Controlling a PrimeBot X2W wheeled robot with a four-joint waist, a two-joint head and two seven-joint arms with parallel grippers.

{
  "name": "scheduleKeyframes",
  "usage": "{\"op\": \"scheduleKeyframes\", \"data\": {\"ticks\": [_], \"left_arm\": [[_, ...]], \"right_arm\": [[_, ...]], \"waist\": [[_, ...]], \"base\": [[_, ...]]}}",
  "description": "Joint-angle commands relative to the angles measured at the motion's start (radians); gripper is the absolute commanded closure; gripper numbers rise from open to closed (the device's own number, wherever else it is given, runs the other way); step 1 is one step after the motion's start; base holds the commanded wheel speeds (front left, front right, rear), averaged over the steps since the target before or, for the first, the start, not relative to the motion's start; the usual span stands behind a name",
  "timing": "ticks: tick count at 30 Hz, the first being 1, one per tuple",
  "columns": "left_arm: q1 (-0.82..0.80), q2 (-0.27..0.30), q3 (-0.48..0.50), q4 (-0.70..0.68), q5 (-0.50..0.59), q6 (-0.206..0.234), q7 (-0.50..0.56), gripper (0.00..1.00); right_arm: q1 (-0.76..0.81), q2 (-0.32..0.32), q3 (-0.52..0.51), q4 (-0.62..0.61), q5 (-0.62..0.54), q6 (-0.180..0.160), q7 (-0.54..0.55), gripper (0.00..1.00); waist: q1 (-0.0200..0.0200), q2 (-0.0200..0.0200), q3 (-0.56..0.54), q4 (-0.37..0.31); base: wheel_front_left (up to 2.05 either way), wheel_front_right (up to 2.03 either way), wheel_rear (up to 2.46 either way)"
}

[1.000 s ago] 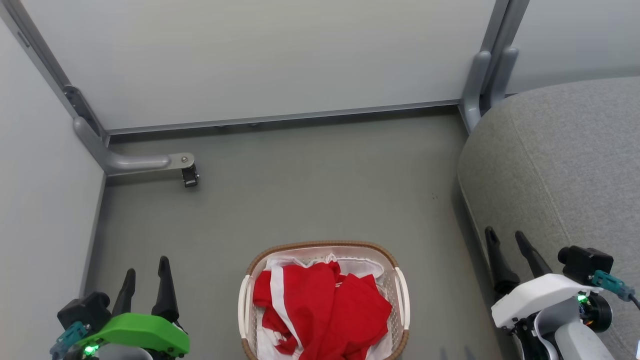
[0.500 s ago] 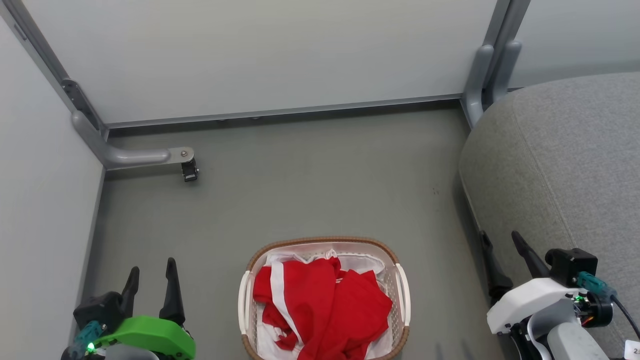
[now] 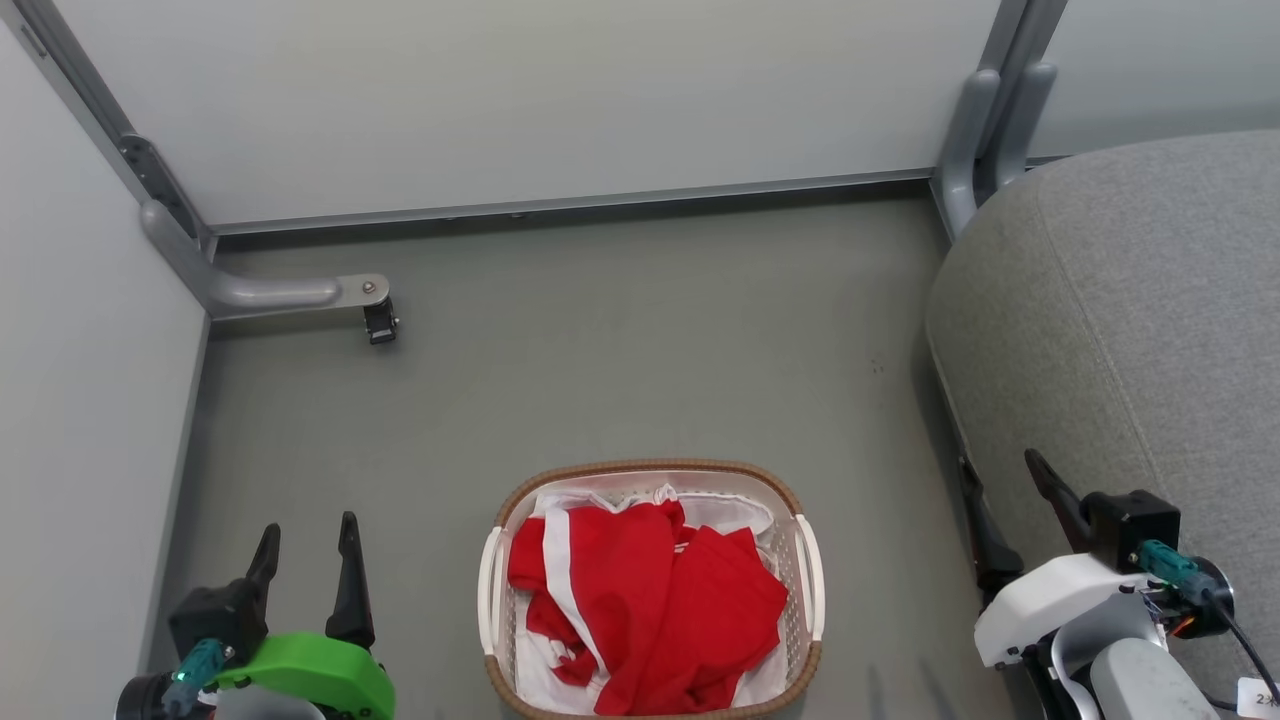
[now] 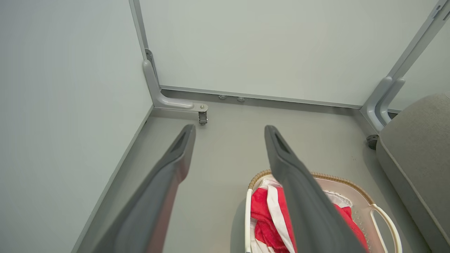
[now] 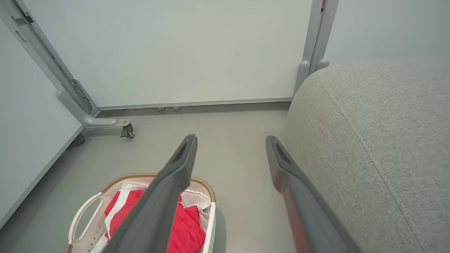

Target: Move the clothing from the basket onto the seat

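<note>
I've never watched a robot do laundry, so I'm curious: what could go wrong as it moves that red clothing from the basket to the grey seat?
The red clothing in the basket lies tangled with a white liner, so a grab might pinch both and drag the liner. Trailing fabric could drop on the floor short of the seat. The right fingers are close to the seat's side and may brush it.

Head view: taken from high, steeply down onto the grey floor [image 3: 620, 350]. Wrist views: taken lower, from left and right, facing the pale back panel [image 3: 520, 100]. Shared by all: oval white perforated brown-rimmed basket [image 3: 650, 467], rounded grey fabric seat [image 3: 1120, 300].
</note>
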Motion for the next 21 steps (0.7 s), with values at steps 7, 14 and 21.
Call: {"op": "scheduleKeyframes", "data": {"ticks": [7,14,21], "left_arm": [[-0.012,-0.004,0.01,-0.036,0.058,-0.009,-0.02,0.0],[0.0,-0.009,0.02,-0.053,0.104,-0.013,-0.033,0.0],[-0.015,-0.011,0.018,-0.045,0.154,-0.016,-0.046,0.0]], "right_arm": [[-0.019,0.007,-0.021,-0.014,-0.07,0.0,-0.022,0.0],[-0.011,0.02,-0.036,-0.039,-0.11,0.0,-0.036,0.0],[-0.025,0.022,-0.03,-0.058,-0.157,0.0,-0.048,0.0]], "waist": [[0.0,0.0,0.015,0.0],[0.0,0.0,0.024,-0.003],[0.0,0.0,0.063,-0.01]], "base": [[0.0,0.0,0.0],[0.0,0.0,0.0],[0.0,0.0,0.0]]}}
